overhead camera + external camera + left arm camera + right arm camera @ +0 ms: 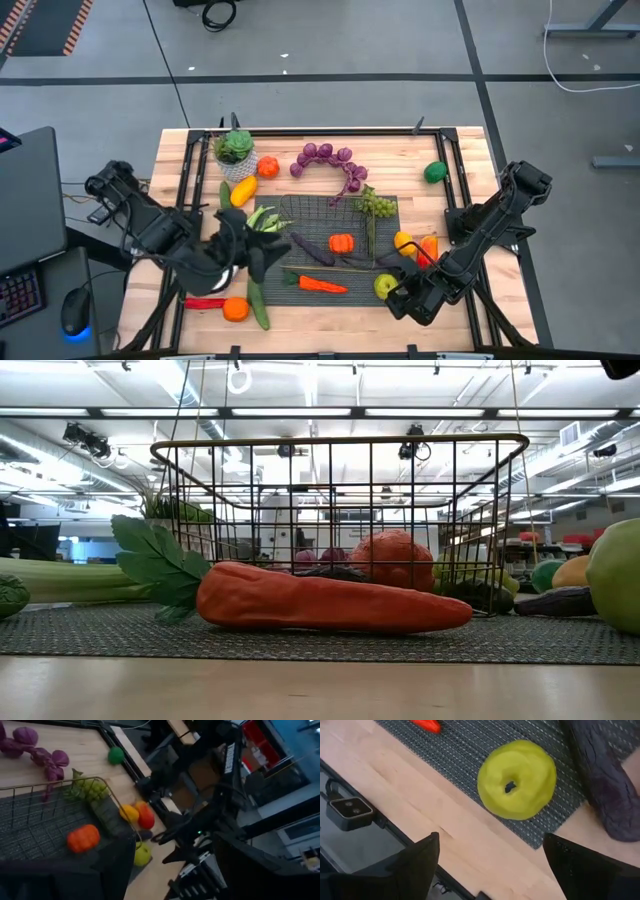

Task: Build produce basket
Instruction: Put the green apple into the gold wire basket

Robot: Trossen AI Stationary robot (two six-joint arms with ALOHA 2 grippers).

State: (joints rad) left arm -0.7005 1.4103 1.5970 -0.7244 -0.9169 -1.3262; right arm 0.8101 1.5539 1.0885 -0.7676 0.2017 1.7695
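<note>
high: overhead, straight down on whole desk [330, 140] | low: desk-top level, close behind carrot [330, 600], level through basket [340, 455] into room | left wrist: slanting across basket [60, 820] toward the other arm | right wrist: close above green apple [517, 779] at mat edge | shared: apple [385, 287], carrot [322, 285], basket [319, 233]
</note>
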